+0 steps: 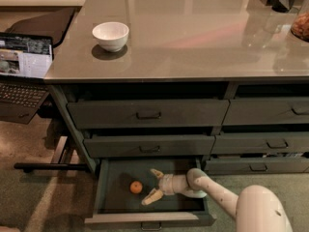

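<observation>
Gripper: the gripper (pixel 150 186) sits low inside the pulled-out bottom drawer (pixel 145 220), its two fingers spread wide and pinching nothing.
Orange: the orange (pixel 136 187) lies on the drawer floor just left of the fingers, facing the gap between them; it seems apart from both tips, though the angle leaves this uncertain.
Arm: the pale arm (pixel 217 192) reaches in from the lower right.
Progress: the drawer is out and the fingers are just right of the fruit; no grasp is made, and the orange rests free.
Surface: a grey counter (pixel 193 37) above the shut drawers (pixel 147 114) bears a white bowl (pixel 110 35).
Room: an open laptop (pixel 24 66) stands at left over the carpet (pixel 43 192).
</observation>
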Robot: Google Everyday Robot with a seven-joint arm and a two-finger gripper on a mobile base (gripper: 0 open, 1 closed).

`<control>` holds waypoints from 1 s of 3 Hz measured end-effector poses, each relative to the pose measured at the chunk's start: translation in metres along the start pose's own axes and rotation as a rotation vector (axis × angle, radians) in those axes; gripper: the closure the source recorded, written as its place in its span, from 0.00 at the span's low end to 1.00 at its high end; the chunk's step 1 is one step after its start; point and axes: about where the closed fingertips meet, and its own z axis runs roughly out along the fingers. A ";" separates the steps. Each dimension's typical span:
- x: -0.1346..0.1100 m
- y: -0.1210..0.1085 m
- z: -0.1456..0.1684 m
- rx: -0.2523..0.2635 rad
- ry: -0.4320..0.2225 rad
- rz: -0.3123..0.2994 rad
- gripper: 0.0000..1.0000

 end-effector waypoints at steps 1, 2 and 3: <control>0.014 -0.002 0.034 0.049 -0.048 -0.002 0.00; 0.020 -0.007 0.060 0.107 -0.068 -0.023 0.00; 0.020 -0.014 0.075 0.143 -0.068 -0.057 0.00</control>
